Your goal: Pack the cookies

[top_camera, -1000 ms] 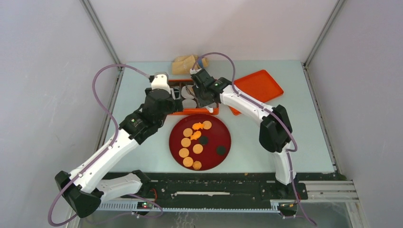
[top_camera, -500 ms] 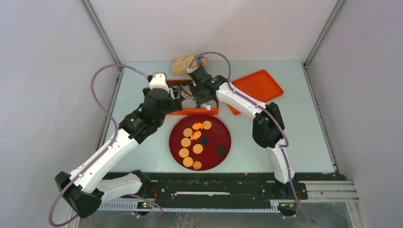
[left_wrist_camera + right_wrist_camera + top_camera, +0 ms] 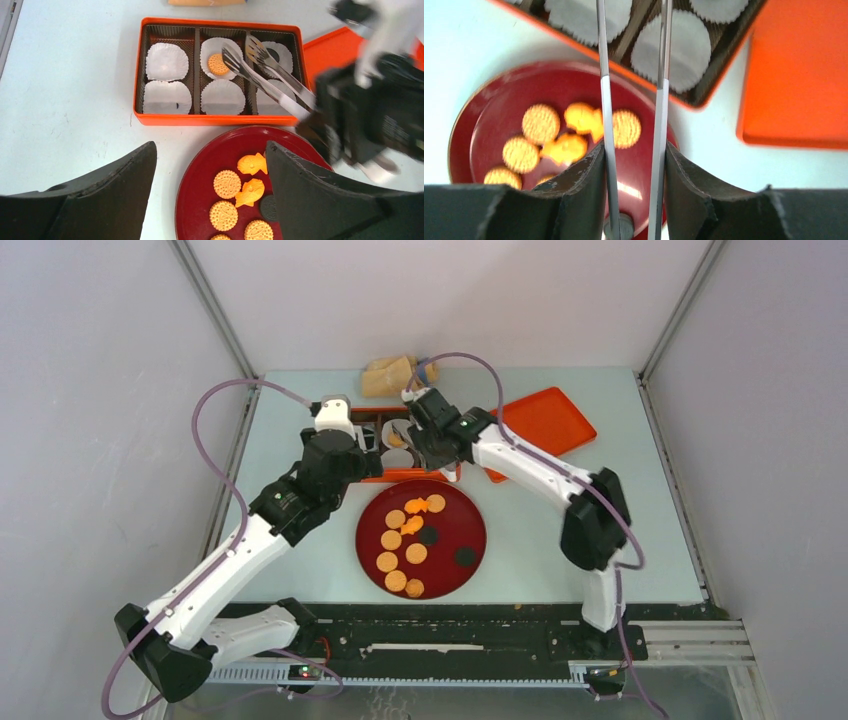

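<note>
The cookies (image 3: 405, 540) lie mostly on the red plate (image 3: 470, 530), tan rounds, two dark ones and orange fish-like shapes, while one round cookie (image 3: 218, 64) sits in a paper liner (image 3: 167, 61) in the far middle cell of the orange box (image 3: 215, 120). My right gripper (image 3: 634, 155) is clenched on a pair of metal tongs (image 3: 265, 75), whose long axis runs out from it over the box. Their tips are parted and empty, just beside that packed cookie. The plate's cookies therefore lie back toward the arm bases from the tips, under the tongs' handle end, so I judge the next pick needs a draw-back. My left gripper (image 3: 207, 155) hangs released and empty near the plate's far edge. I can read no brand or lettering anywhere.
</note>
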